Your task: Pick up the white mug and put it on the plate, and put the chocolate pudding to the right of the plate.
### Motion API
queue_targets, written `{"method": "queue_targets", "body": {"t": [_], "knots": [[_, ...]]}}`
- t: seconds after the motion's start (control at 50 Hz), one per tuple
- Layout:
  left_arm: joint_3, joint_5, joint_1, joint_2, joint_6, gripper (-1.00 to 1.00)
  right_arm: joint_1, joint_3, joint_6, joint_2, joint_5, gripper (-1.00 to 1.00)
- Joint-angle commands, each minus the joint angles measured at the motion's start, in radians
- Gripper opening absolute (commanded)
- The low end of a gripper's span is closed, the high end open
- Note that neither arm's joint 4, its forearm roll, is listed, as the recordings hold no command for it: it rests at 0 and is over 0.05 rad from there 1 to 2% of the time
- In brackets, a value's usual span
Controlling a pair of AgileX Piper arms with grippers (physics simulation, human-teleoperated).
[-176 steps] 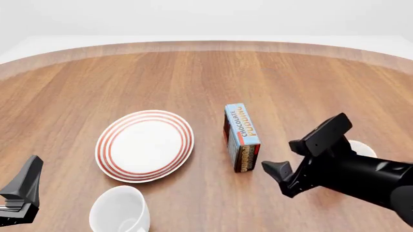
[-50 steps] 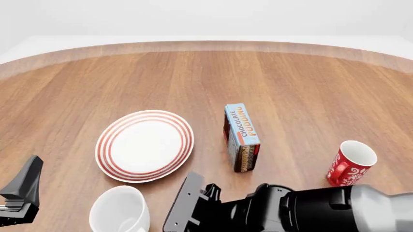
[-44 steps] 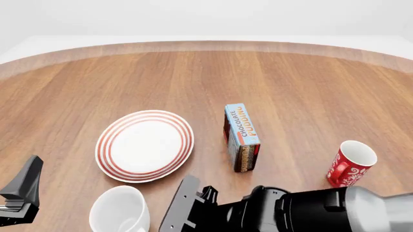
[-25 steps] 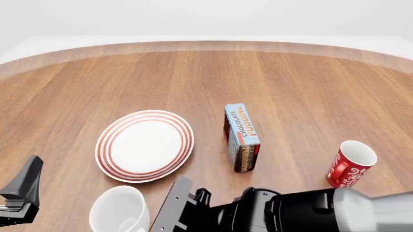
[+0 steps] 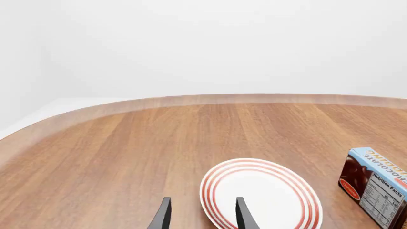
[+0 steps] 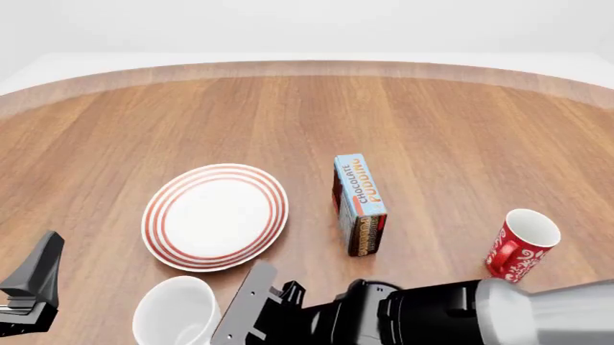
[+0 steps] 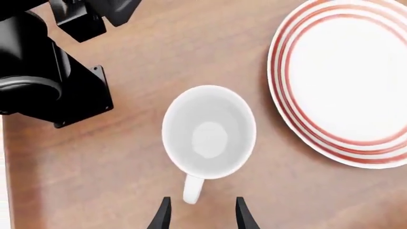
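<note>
Approaching the mug (image 7: 208, 131) with the right claw (image 7: 201, 214): first step of the task, the pick, judged as in hand and not yet made. Right claw released, fingertips (image 7: 163, 215) parted and bare, nothing between them. Poised above the mug and looking straight down into its open bowl; mug upright on the counter (image 7: 127, 191), handle (image 7: 192, 188) pointing toward the claw and lying just ahead of the gap between the two tips. No contact with handle or rim.

Plate (image 7: 346, 81) beyond the mug and off to one side of the claw's line, near the mug but apart from it, bare of load. Pudding (image 6: 360, 203) on its long edge past the plate in the front view, well clear of the right claw (image 6: 251, 309) and already to the plate's (image 6: 216, 215) right as judged from that view; whether the placing counts as done, not determinable here.

Next move, by judgement: descend with the tips straddling the handle or one wall of the mug, close, lift, carry over the plate. Needs careful centring, since a thin handle gives little margin.

Left claw (image 5: 200, 217) also released, idle low at the counter edge, holding nothing, with the plate (image 5: 260, 193) just ahead of its tips.

Red mug (image 6: 519, 241) far off beside the right arm, no part of the job.
</note>
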Motion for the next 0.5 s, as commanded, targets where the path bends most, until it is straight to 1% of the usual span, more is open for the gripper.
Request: {"method": "queue_targets", "body": {"t": [0.02,0.28,0.5], "knots": [[0.0,0.0,0.0,0.0,0.0,1.0,0.005,-0.012,0.017,0.02,-0.01,1.0],[0.0,0.0,0.0,0.0,0.0,1.0,0.014,-0.02,0.033,0.048,-0.029,1.0],[0.0,0.0,0.0,0.0,0.0,1.0,0.035,-0.039,0.057,0.088,-0.047,1.0]]}}
